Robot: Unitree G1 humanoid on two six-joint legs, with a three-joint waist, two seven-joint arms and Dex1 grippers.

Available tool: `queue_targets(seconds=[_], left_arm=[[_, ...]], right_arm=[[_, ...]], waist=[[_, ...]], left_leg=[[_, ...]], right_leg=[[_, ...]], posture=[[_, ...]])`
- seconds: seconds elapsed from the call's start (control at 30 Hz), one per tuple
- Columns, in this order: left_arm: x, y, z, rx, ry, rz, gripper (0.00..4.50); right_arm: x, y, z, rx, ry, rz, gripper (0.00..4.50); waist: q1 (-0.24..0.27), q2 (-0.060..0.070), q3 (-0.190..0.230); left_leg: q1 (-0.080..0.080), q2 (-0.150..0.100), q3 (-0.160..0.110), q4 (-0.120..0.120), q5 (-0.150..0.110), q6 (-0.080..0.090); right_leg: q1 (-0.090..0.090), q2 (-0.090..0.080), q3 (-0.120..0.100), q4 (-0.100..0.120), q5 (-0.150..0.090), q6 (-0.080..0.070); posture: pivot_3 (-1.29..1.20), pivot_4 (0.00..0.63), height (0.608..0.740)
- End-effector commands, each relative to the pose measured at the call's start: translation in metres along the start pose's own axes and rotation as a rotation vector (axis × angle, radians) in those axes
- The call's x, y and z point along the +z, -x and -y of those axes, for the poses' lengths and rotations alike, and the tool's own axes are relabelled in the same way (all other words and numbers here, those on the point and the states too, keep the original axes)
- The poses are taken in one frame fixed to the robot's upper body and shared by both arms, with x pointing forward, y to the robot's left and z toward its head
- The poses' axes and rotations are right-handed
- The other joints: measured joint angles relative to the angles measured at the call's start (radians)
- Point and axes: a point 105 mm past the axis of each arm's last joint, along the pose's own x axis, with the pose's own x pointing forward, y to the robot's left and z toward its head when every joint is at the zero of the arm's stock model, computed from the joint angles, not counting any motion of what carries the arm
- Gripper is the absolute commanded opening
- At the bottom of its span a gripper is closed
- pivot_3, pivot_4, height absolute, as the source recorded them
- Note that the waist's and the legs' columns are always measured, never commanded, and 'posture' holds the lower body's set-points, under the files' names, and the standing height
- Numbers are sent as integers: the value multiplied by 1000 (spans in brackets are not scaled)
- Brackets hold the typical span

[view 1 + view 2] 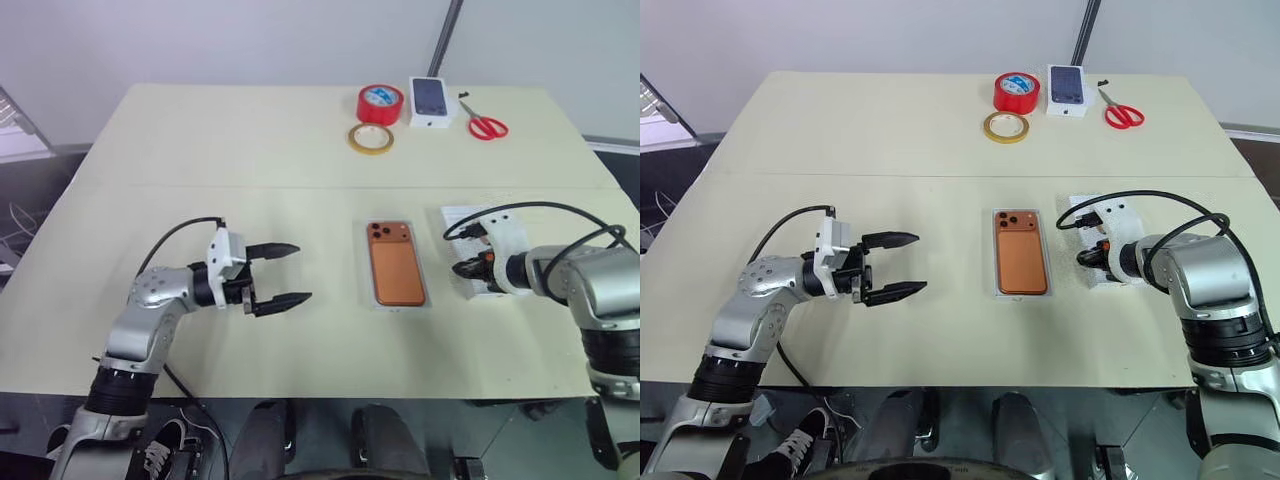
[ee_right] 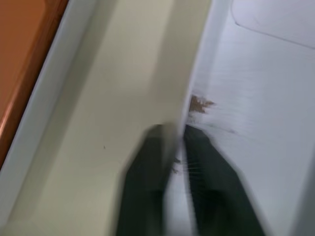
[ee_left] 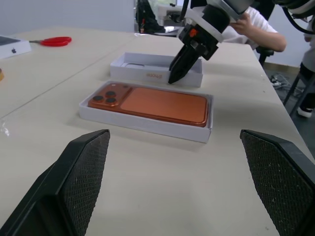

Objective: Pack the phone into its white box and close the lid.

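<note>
My right hand [image 1: 470, 266] is clenched on the near left wall of the lid [image 3: 156, 69], one finger inside and one outside, so I judge the thin card is pinched ready for lifting. The lid lies open side up on the surface [image 1: 250, 150], just right of the white box [image 3: 147, 123]. The phone [image 1: 393, 263] already rests in that box, back up with its camera cluster at the far end, so only the closing looks left to do. My left hand [image 1: 278, 275] hangs released, fingers spread wide, well to the left and aimed at the box, probably waiting to steady it. Tape rolls, scissors and a small carton sit at the far edge.
</note>
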Motion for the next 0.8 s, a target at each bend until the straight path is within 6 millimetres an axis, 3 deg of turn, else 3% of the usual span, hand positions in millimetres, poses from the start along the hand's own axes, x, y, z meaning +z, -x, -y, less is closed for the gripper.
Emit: queue_targets(seconds=[0.03,0.33,0.5,0.63,0.8], left_arm=[[6,-2,1,-3,-27,12,4484],[4,-5,-4,10,-23,3,4484],[10,-4,-17,83,-21,38,4484],[14,-7,-28,162,-7,68,4484],[19,-13,-34,218,39,112,4484]], right_arm=[[2,0,2,-24,-11,16,21],[29,6,-5,12,-173,161,21],[78,17,-9,91,-269,441,21],[108,36,-48,368,-345,633,21],[106,50,-95,684,-479,675,21]], waist=[[-1,0,0],[-3,0,0],[-2,1,0],[-2,1,0],[-1,1,0]], left_leg=[[0,0,0,0,0,0],[0,0,0,-1,0,0],[0,0,0,-1,0,0],[0,0,0,-1,0,0],[0,0,0,-2,0,0]], right_leg=[[0,0,0,0,0,0],[-1,0,0,0,0,0],[-1,1,0,1,0,0],[-1,1,0,1,0,1],[-1,1,0,2,0,1]], posture=[[0,150,728],[0,150,728],[0,150,728],[0,150,728],[0,150,728]])
